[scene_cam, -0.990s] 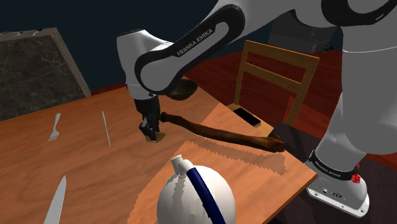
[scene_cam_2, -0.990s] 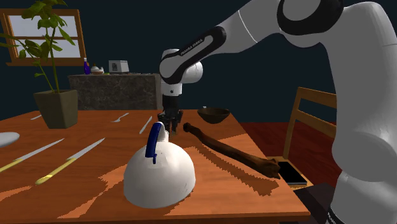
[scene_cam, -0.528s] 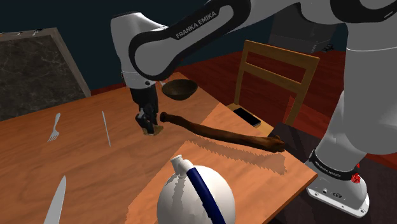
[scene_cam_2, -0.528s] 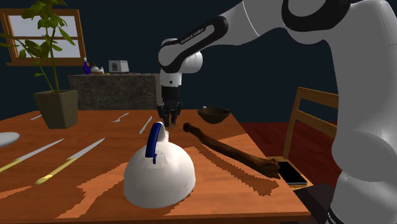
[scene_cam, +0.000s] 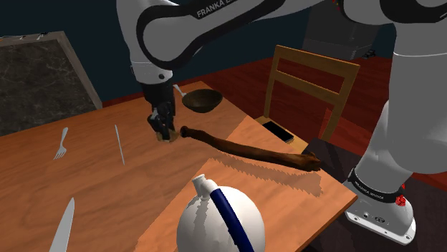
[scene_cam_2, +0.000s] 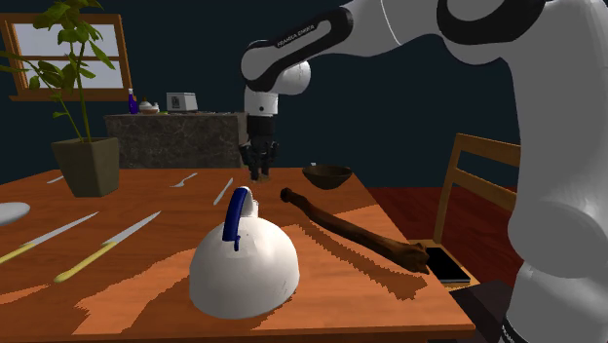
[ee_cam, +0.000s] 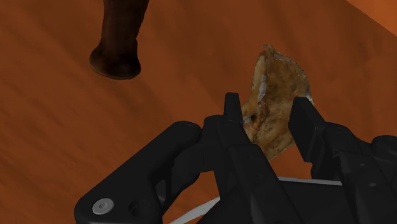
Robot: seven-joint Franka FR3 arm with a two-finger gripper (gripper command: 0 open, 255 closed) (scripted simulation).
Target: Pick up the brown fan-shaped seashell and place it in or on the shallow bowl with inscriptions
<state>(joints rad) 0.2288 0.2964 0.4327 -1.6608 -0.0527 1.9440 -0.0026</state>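
- Progress, completed stage: the pick-up appears done. The mottled brown-and-cream fan-shaped seashell (ee_cam: 277,89) sits between the fingers of the all-black two-finger gripper (ee_cam: 267,111). In the shoulder view the gripper (scene_cam: 163,129) hangs a little above the orange-brown wooden table (scene_cam: 93,179) and does not touch it.
- Progress, remaining stage: carrying and release are not yet done. The dark brown shallow round bowl (scene_cam: 201,100) stands near the table's far edge. It is close to the gripper but apart from it, toward the shoulder view's right, with no seashell in it.
- Gripper state: the fingers are drawn in to the seashell's thickness and clasp its narrower part on both faces. Its broad fanned edge projects beyond the fingertips.
- Location of the seashell: in the grasp, over the table, just beside the rounded end of a long dark brown club (scene_cam: 243,148) that lies on the surface.
- Outlook (judgement): a short carry toward the bowl (scene_cam_2: 326,176) is what remains, followed by release over its rim.
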